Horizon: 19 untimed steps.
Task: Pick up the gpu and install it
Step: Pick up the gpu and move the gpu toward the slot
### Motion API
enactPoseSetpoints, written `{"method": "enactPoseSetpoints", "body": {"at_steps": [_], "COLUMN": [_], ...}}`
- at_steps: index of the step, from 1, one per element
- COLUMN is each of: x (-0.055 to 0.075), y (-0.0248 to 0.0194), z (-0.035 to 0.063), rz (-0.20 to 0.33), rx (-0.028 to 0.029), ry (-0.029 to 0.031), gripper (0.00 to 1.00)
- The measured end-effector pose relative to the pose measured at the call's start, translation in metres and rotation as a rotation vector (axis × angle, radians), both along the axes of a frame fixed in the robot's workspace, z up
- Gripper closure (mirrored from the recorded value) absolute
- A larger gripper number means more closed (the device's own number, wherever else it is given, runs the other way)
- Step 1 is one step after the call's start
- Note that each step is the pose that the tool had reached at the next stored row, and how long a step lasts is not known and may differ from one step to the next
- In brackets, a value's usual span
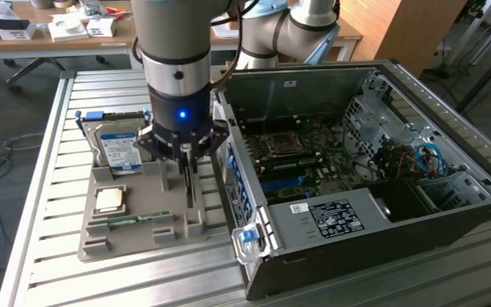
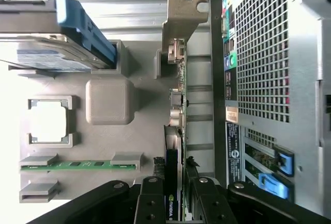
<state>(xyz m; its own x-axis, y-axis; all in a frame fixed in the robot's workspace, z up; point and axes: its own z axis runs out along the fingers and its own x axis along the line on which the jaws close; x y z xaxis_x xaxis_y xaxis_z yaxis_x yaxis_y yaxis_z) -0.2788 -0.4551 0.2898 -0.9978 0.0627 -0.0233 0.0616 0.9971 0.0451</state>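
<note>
A grey parts tray point(image 1: 143, 240) point(image 2: 77, 79) is seen on a slatted metal table point(image 1: 58, 281), beside an open computer case point(image 1: 382, 256) point(image 2: 264, 43) laid on its side.

Three parts are held in the tray, and a fourth above it:
- A silver hard drive point(image 1: 119, 150) point(image 2: 41, 53) with a blue label is propped in the far slot.
- A processor point(image 1: 110, 199) point(image 2: 49, 121) is seated in a square recess.
- A green memory stick point(image 1: 130, 219) point(image 2: 77, 165) is set on edge in a narrow slot.
- The gpu point(image 1: 191, 192) point(image 2: 175, 146) is held on edge above the tray's side nearest the case.

The gripper point(image 1: 184, 169) point(image 2: 174, 198) is raised with the gpu. Its two fingers point(image 2: 150, 203) are drawn in against the card's opposite faces, so the card is clasped and lifted out of its slot.

Inside the case, a motherboard point(image 1: 305, 150) is mounted on the floor. A power supply point(image 1: 331, 214) is fitted at the near end.
</note>
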Motion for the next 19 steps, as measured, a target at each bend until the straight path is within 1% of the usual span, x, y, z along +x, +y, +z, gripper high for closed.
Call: {"method": "enactPoseSetpoints", "body": {"at_steps": [19], "x": [0.0], "y": [0.0], "z": [0.0866], "rz": [0.0], "rx": [-0.0001], "ry": [0.0], "gripper": [0.74]}}
